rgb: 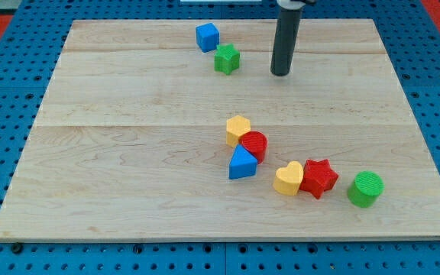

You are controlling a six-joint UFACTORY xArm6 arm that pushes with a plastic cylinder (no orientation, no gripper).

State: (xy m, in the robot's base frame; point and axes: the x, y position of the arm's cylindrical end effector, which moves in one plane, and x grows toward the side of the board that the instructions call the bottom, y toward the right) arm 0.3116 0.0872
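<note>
My tip (281, 73) rests on the wooden board (128, 153) near the view's top, right of centre. Nearest to it is a green star block (226, 59), a short way to its left and not touching. A blue cube (207, 37) sits just up and left of that star. Lower down, a yellow hexagon (237, 129), a red cylinder (254, 144) and a blue triangle (242, 163) cluster together, well below the tip.
A yellow heart (288, 179) touches a red star (318, 178) toward the view's bottom right, with a green cylinder (366, 189) just right of them. Blue pegboard (6, 99) surrounds the board on all sides.
</note>
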